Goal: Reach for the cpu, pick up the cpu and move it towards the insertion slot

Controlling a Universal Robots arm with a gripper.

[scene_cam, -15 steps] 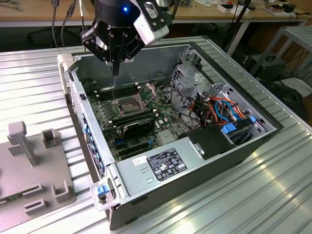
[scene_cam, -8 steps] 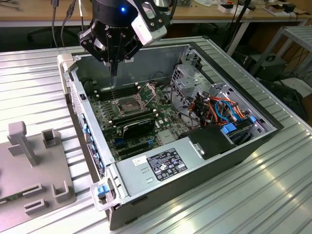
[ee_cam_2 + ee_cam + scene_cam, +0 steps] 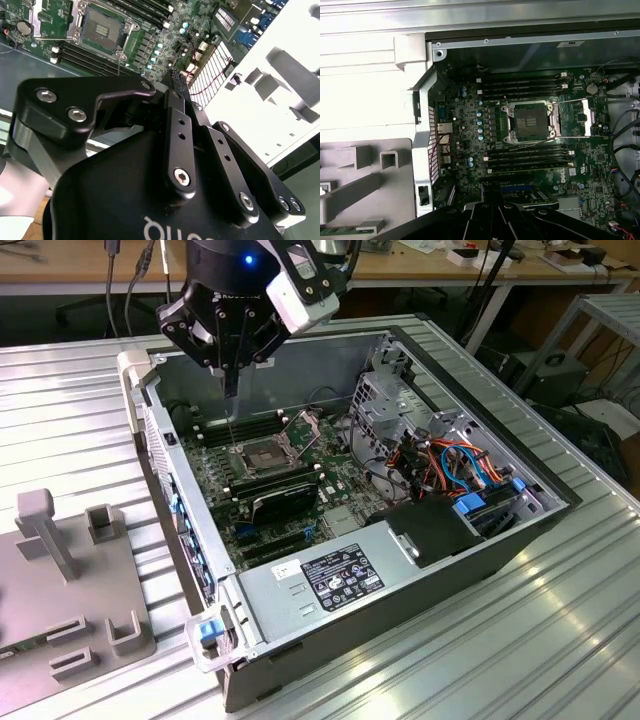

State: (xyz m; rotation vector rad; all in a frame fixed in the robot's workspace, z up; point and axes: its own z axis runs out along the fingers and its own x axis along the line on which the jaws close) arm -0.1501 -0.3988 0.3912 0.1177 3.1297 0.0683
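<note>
On the ribbed metal counter point(image 3: 70, 400), a grey fixture point(image 3: 90, 590) lies at the exterior view's left. The pincer point(image 3: 232, 388) hangs above the insertion slot point(image 3: 262, 455), jaws drawn together. The cpu cannot be made out. A printed label point(image 3: 340, 575), too small to read, marks the open computer case point(image 3: 400, 602).

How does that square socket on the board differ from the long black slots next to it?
The insertion slot is square; the memory slots are long and narrow. The insertion slot has a silvery metal frame round a dark centre; the memory slots are dark with white clips at their ends. The insertion slot stands alone; the memory slots lie in rows on two sides of it. Both sit on the green board.
</note>
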